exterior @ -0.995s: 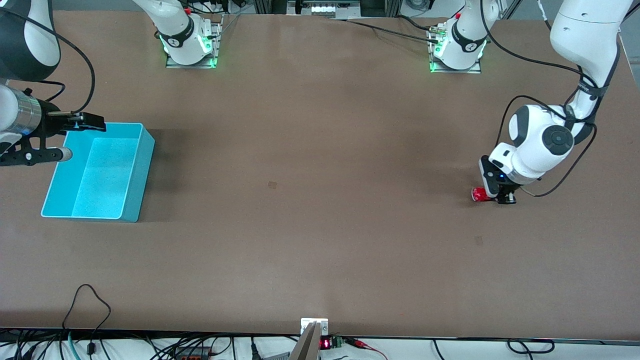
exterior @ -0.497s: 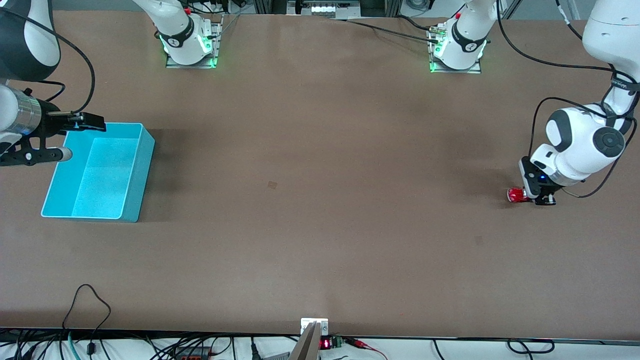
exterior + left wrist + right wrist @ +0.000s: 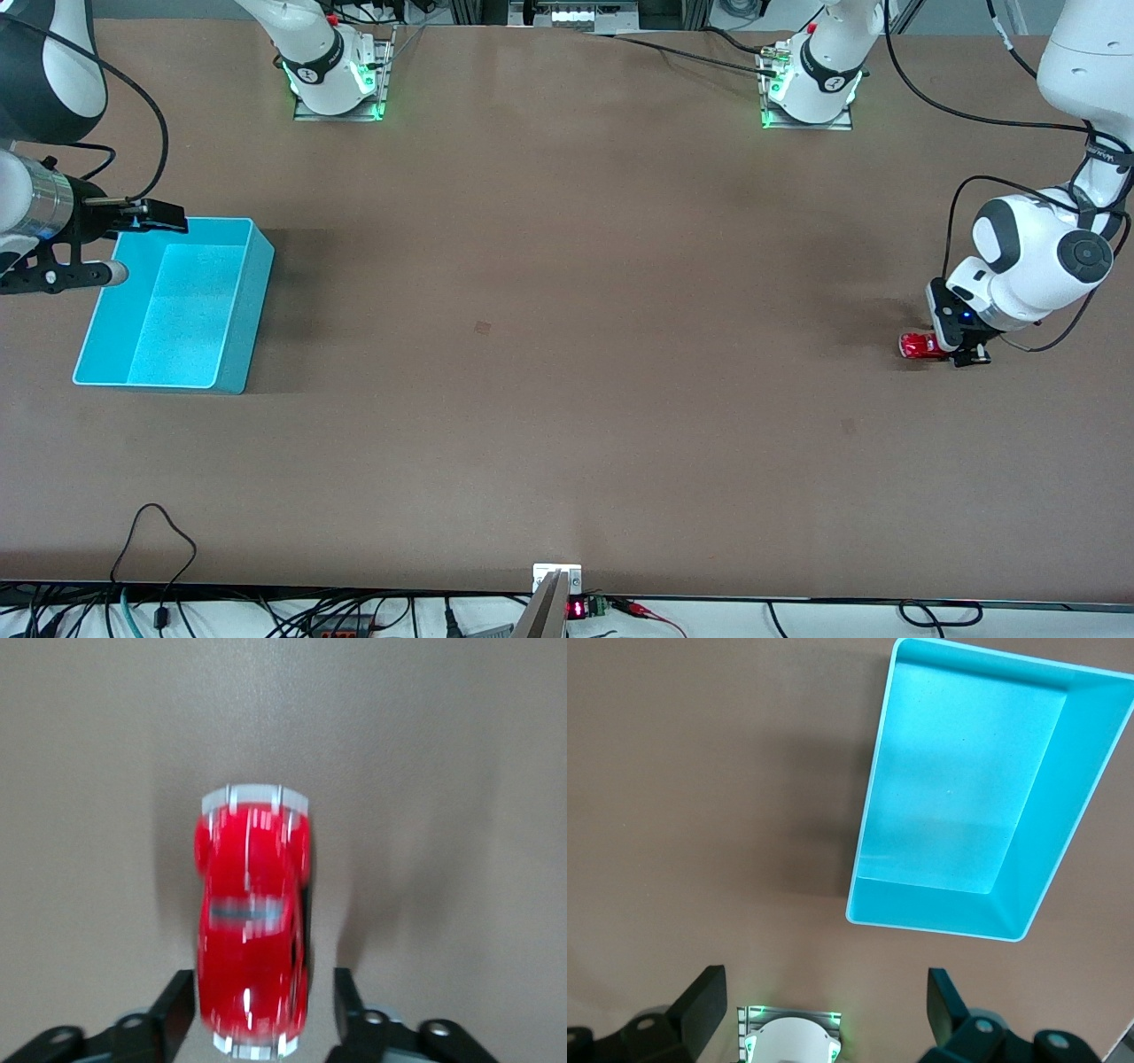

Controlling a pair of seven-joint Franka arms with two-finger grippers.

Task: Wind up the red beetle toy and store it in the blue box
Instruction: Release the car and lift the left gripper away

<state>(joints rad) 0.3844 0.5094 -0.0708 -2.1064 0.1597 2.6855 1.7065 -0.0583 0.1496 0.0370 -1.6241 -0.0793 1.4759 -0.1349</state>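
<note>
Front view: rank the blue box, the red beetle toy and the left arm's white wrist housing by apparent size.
1. blue box
2. left arm's white wrist housing, raised above the table, so nearer the camera and somewhat flattered
3. red beetle toy, clearly smallest

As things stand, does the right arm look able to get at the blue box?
Probably yes. The right gripper hangs open over the blue box at the right arm's end of the table, and nothing lies in the box or blocks its open top.

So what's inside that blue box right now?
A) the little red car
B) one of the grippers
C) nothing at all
C: the blue box shows only its bare bottom, while the red beetle toy sits on the table at the left gripper.
</note>
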